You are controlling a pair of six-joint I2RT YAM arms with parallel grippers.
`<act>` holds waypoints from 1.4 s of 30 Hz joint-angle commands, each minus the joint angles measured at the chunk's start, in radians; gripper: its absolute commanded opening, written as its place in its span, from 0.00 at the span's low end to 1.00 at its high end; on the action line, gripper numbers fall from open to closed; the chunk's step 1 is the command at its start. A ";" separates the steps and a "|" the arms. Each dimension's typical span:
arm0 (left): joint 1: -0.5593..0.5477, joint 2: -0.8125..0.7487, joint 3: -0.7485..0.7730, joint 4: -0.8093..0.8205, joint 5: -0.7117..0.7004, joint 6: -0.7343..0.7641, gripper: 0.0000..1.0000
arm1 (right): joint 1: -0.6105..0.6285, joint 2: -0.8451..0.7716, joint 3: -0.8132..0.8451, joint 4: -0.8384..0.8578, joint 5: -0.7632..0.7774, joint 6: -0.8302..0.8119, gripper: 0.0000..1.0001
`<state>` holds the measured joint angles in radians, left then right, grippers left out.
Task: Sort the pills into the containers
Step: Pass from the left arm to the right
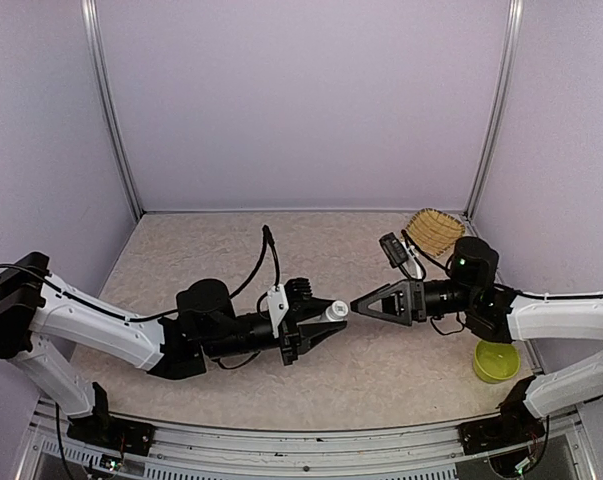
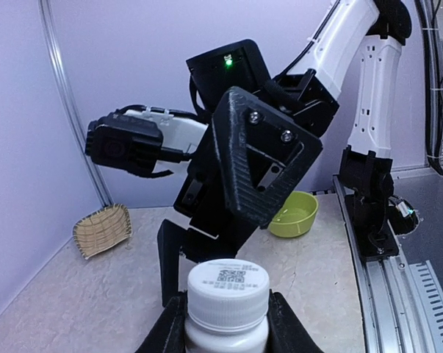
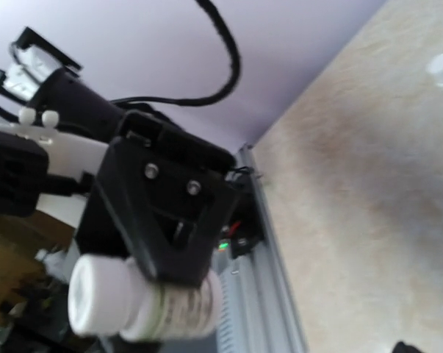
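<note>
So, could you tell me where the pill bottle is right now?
In the top view the pill bottle is over the table's centre, clamped in the left gripper, its white cap pointing up.

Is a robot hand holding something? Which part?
The left gripper pinches the white plastic pill bottle by its body, just below the cap. The right gripper holds nothing.

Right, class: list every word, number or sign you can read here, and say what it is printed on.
Sticker on the bottle cap: square code with tiny print, too small to read.
Side label on the bottle: printed lines, too blurred to read.
No other text is visible.
</note>
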<state>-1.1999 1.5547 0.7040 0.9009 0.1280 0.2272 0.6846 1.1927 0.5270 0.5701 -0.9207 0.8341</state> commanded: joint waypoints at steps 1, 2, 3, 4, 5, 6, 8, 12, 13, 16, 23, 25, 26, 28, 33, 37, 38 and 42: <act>-0.019 0.025 0.010 0.085 0.043 0.037 0.00 | 0.051 0.059 0.028 0.182 -0.042 0.130 1.00; -0.021 0.029 0.014 0.085 0.043 0.044 0.00 | 0.057 0.074 0.027 0.223 -0.049 0.153 1.00; -0.023 0.032 0.019 0.082 0.045 0.049 0.00 | 0.064 0.089 0.026 0.259 -0.054 0.175 1.00; -0.025 0.035 0.021 0.079 0.044 0.056 0.00 | 0.071 0.100 0.029 0.288 -0.056 0.192 1.00; -0.028 0.037 0.023 0.075 0.042 0.063 0.00 | 0.077 0.112 0.032 0.307 -0.059 0.204 1.00; -0.030 0.039 0.023 0.075 0.040 0.068 0.00 | 0.083 0.120 0.037 0.317 -0.058 0.210 1.00; -0.033 0.039 0.023 0.076 0.035 0.076 0.00 | 0.097 0.140 0.045 0.332 -0.058 0.218 1.00; -0.040 0.042 0.021 0.078 0.019 0.095 0.00 | 0.121 0.176 0.045 0.388 -0.068 0.251 1.00; -0.043 0.044 0.020 0.078 0.014 0.103 0.00 | 0.126 0.183 0.047 0.392 -0.068 0.253 1.00; -0.052 0.049 0.018 0.082 -0.003 0.131 0.00 | 0.147 0.210 0.051 0.412 -0.071 0.264 1.00; -0.055 0.043 -0.002 0.123 -0.034 0.149 0.00 | 0.176 0.277 0.038 0.511 -0.092 0.322 0.93; -0.056 0.038 -0.010 0.129 -0.039 0.153 0.00 | 0.177 0.282 0.029 0.540 -0.094 0.338 0.91; -0.055 0.036 -0.015 0.132 -0.043 0.153 0.00 | 0.177 0.284 0.027 0.551 -0.094 0.344 0.90; -0.056 0.030 -0.028 0.139 -0.044 0.154 0.00 | 0.178 0.287 0.023 0.576 -0.098 0.352 0.86; -0.060 0.025 -0.043 0.146 -0.037 0.155 0.00 | 0.176 0.311 0.021 0.652 -0.105 0.402 0.79; -0.063 0.023 -0.052 0.153 -0.048 0.160 0.00 | 0.175 0.340 0.016 0.737 -0.113 0.459 0.68; -0.064 0.022 -0.054 0.155 -0.052 0.161 0.00 | 0.175 0.346 0.015 0.750 -0.116 0.468 0.63; -0.065 0.022 -0.060 0.161 -0.062 0.165 0.00 | 0.176 0.359 0.011 0.772 -0.119 0.482 0.50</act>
<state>-1.2587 1.5948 0.6594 1.0264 0.0883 0.3832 0.8536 1.5414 0.5480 1.2427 -1.0142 1.2850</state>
